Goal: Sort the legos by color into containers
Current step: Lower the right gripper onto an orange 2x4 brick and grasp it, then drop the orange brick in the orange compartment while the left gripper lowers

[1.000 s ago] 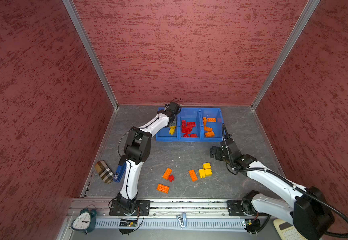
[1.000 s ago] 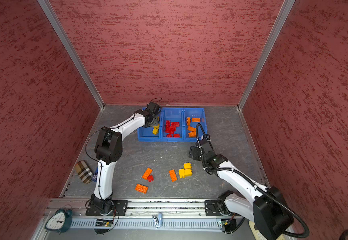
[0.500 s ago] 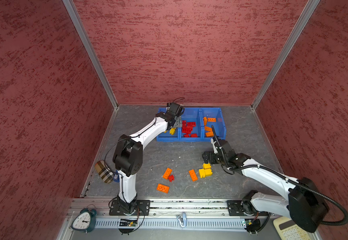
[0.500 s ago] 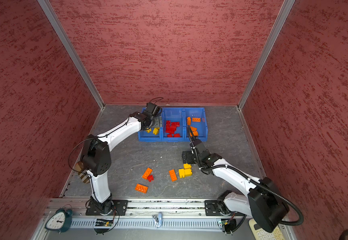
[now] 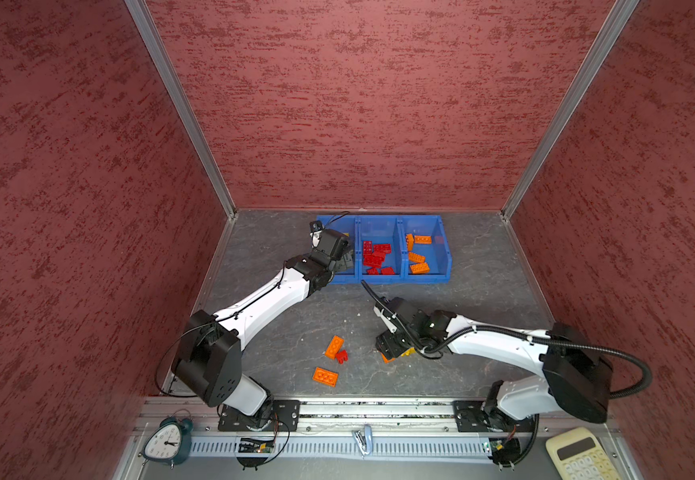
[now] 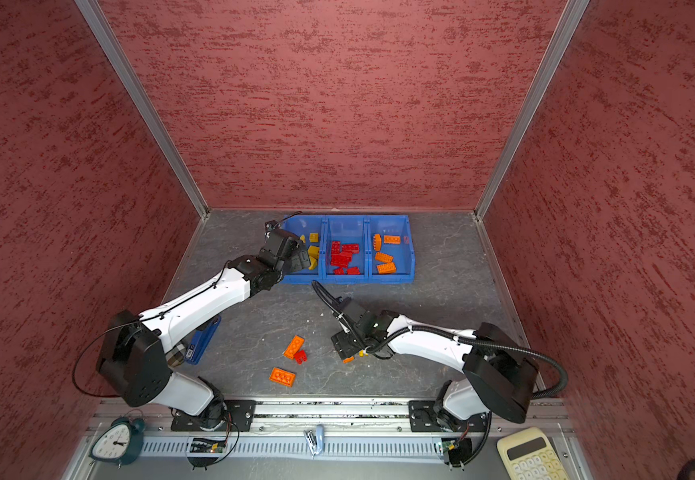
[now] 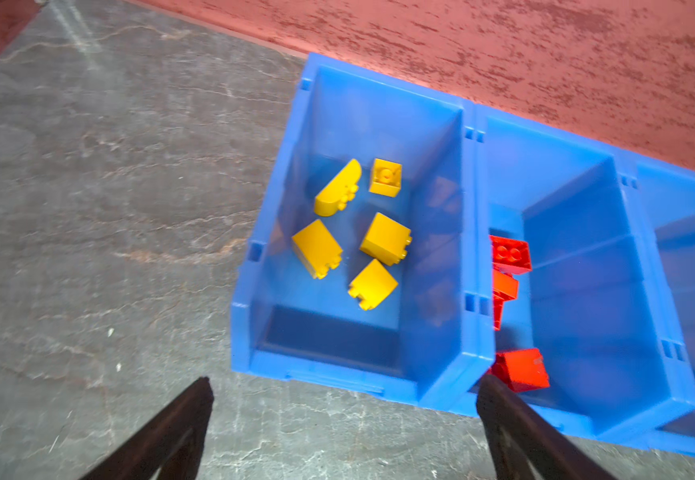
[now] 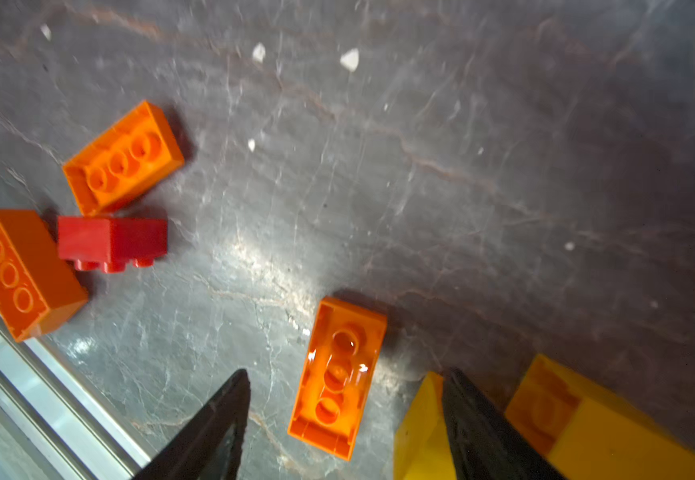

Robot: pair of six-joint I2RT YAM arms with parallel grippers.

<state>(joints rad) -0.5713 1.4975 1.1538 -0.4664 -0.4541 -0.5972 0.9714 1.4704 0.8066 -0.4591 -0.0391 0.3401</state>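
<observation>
Item: orange brick (image 8: 339,374) | between right gripper (image 8: 346,374) jaws, long axis parallel (yellow brick (image 8: 418,424) also inside, against one jaw) | jaws apart, unclamped | left gripper (image 7: 346,381) agape, empty

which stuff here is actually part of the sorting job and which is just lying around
Job:
- bins
- binned bricks
- loose orange bricks
- loose red brick
- loose yellow bricks

Lying about:
- clock
- calculator
- metal clip
- blue object
</observation>
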